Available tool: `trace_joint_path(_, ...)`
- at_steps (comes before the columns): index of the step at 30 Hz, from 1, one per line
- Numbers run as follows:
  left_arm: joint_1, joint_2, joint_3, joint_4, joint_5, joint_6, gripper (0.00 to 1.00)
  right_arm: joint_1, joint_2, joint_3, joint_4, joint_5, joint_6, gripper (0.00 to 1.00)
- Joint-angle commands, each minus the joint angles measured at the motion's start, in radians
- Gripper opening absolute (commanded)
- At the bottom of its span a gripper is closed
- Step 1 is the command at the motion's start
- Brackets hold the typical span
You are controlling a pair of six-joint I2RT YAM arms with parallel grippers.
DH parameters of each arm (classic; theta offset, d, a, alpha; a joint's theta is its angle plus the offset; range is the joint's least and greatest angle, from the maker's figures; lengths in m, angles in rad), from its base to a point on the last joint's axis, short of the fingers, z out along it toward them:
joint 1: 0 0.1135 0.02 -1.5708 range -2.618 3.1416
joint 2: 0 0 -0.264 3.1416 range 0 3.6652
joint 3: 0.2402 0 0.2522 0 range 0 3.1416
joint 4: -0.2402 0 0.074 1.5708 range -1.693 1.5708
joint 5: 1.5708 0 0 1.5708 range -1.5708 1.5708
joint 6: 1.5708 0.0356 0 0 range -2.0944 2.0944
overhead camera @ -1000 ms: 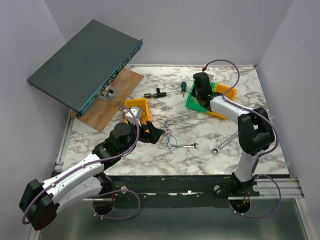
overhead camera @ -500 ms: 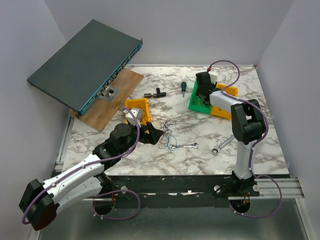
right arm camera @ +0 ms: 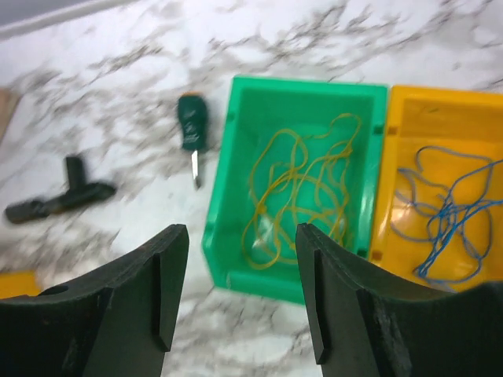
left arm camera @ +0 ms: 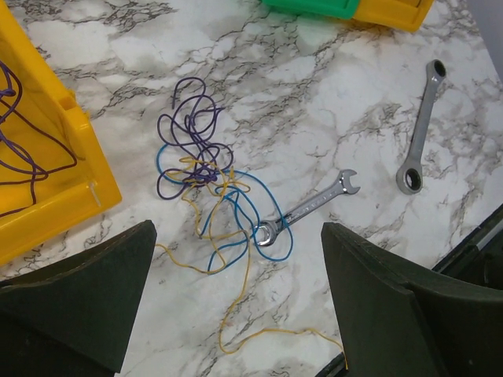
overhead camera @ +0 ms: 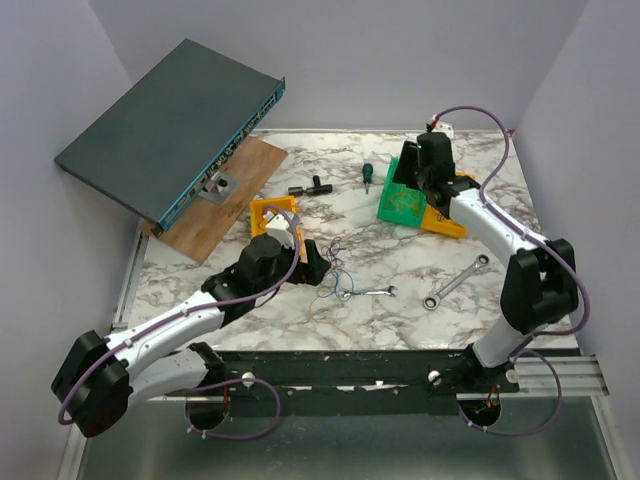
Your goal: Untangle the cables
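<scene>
1. Cables [left arm camera: 208,184] lie in one tangle on the table [left arm camera: 330,94], just ahead of the left gripper [left arm camera: 236,314] toward 12 o'clock in its wrist view.
2. Left gripper fingers stand wide apart, holding nothing. The tangle's long axis runs roughly from 11 to 5 o'clock, with purple loops far and yellow strands trailing near.
3. Left arm is much the nearer. The right gripper [right arm camera: 240,298], also spread and empty, hovers over the green bin [right arm camera: 216,228], well apart from the tangle toward 2 o'clock in the top view.
4. Wrench [left arm camera: 306,208] lies at the tangle's 4 o'clock, its ring end touching the blue strands, so it may drag along.
5. Yellow bin [left arm camera: 78,188] sits near at 9 o'clock. The ratchet [left arm camera: 416,126] lies well apart at 2 o'clock.
</scene>
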Motion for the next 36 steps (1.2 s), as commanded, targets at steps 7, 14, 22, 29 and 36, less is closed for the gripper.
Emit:
trace_joint_path(7, 0.001, 0.189, 0.127, -0.125, -0.028, 0.032, 0.73, 0.098, -0.183, -0.295, 0.018, -0.702, -0.18, 0.62)
trace_joint_path(14, 0.002, 0.189, 0.106, -0.118, -0.037, 0.026, 0.66, 0.15, -0.085, -0.297, 0.091, -0.77, -0.16, 0.65)
trace_joint_path(22, 0.001, 0.128, 0.046, -0.079, -0.071, 0.035, 0.66, 0.252, 0.121, -0.157, 0.024, -0.632, -0.091, 0.79)
trace_joint_path(29, 0.001, 0.06, -0.001, -0.026, -0.101, 0.043, 0.68, 0.281, 0.223, -0.074, -0.023, -0.591, -0.08, 0.59)
trace_joint_path(36, 0.001, 0.084, 0.008, -0.023, -0.1, 0.05, 0.68, 0.281, 0.153, -0.106, 0.006, -0.668, -0.084, 0.08)
